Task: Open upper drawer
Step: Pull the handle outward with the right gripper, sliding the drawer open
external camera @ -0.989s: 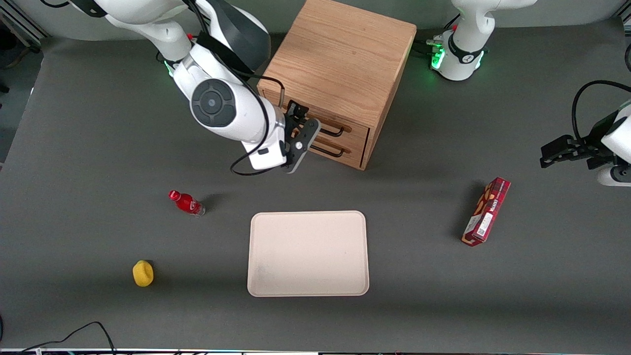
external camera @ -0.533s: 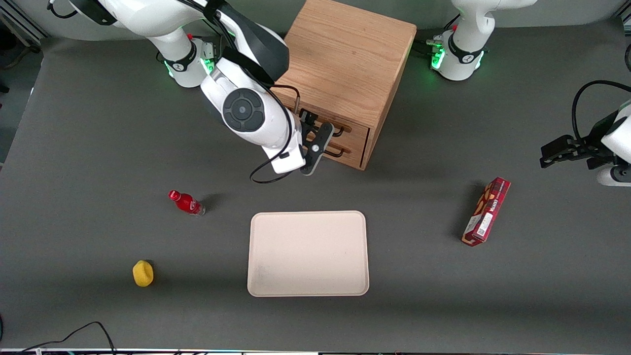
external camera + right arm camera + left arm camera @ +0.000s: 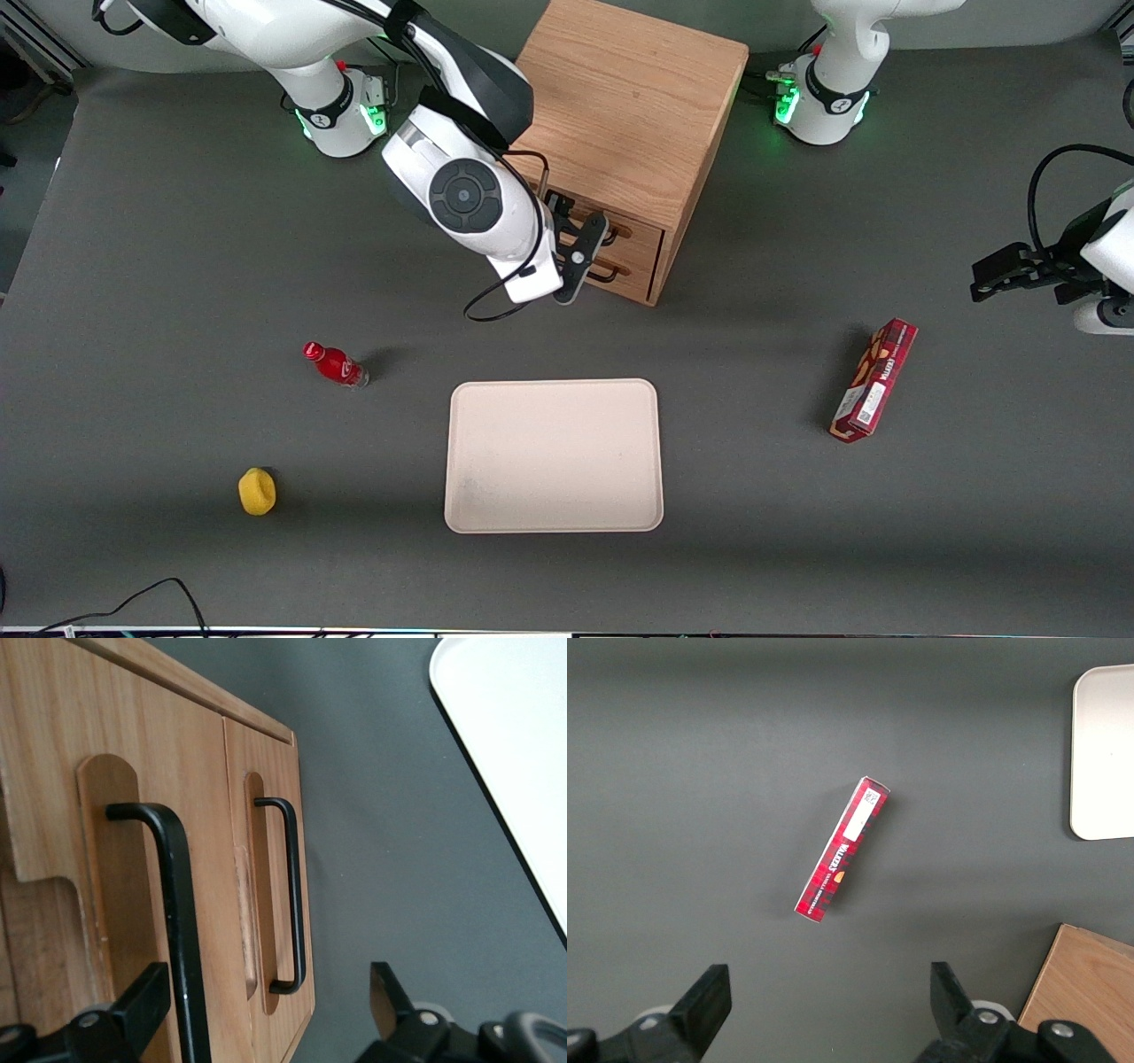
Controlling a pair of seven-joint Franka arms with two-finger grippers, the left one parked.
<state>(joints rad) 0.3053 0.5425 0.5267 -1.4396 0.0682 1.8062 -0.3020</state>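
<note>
end effector (image 3: 580, 252) open | at upper drawer (image 3: 631, 232) front

Tool (image 3: 586, 252) and arm hide most of upper drawer (image 3: 620, 232) front; wrist view crops its handle (image 3: 177, 904).

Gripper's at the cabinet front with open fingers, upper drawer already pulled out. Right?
Not quite. The upper drawer is closed, its face level with the lower drawer, as the right wrist view shows. The gripper is at the cabinet front, fingers open.
</note>
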